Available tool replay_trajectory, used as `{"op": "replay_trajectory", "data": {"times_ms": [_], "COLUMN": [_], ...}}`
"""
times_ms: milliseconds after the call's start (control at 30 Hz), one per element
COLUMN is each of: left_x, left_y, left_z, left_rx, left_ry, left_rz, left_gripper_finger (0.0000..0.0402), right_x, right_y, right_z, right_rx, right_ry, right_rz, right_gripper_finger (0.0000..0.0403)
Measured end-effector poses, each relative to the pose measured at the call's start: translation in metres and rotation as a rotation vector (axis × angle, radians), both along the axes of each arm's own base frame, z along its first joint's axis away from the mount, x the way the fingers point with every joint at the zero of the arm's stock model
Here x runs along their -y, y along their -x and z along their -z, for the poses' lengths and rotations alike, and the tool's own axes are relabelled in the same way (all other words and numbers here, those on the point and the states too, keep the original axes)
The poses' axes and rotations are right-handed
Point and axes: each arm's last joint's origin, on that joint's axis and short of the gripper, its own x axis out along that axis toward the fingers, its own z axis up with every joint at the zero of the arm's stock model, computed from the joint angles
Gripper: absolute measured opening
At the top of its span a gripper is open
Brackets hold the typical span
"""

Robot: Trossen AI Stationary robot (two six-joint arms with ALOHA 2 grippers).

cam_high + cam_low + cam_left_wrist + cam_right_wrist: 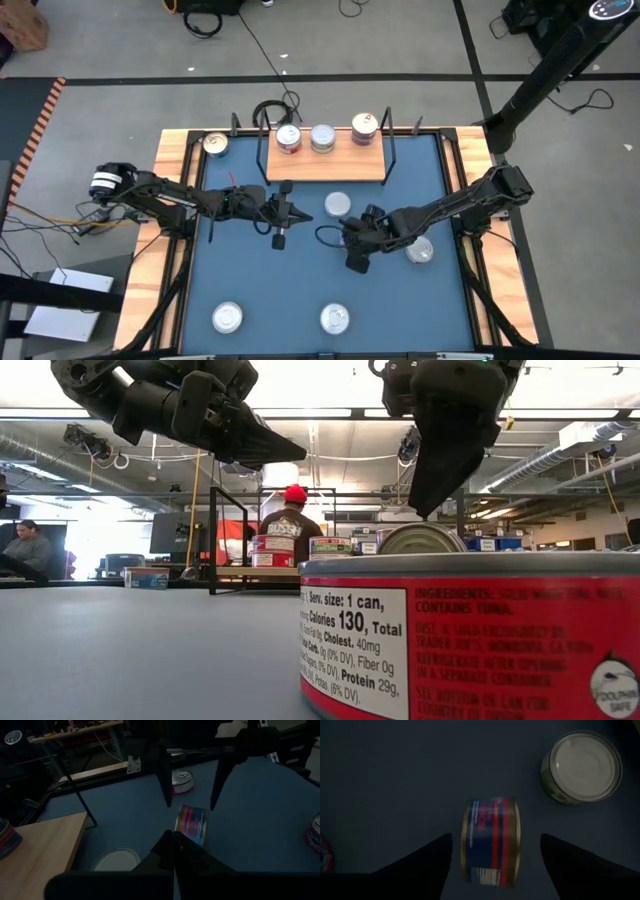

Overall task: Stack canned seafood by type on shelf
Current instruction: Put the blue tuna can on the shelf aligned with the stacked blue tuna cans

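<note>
Canned seafood tins (321, 138) line our wooden shelf (325, 162) on the blue table (250, 280); the right gripper (358, 252) gapes above a tipped tin (491, 841), the left gripper (281, 222) pinched together nearby, a person (292, 520) behind.

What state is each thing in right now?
Tipped can: on its side on the table, ungripped.
Right gripper: open, poised over that can.
Left gripper: shut, empty.
Cans on the shelf: upright.
Silver-lidded can: upright, beside the tipped one.
</note>
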Motion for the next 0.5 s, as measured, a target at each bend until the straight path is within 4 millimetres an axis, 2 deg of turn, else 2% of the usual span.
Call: {"op": "replay_trajectory", "data": {"times_ms": [300,500], "left_x": [0.0,0.0], "left_y": [0.0,0.0], "left_z": [0.0,0.001], "left_rx": [-0.003,-0.014], "left_ry": [0.002,0.003], "left_rz": [0.0,-0.001], "left_gripper_finger": [0.0005,0.0005], "right_x": [-0.003,-0.002], "right_y": [-0.004,-0.004], "right_z": [0.014,0.019], "right_rx": [-0.041,-0.077], "right_ry": [-0.017,0.008], "right_rz": [0.008,-0.014], "right_gripper_finger": [0.0326,0.0313]}}
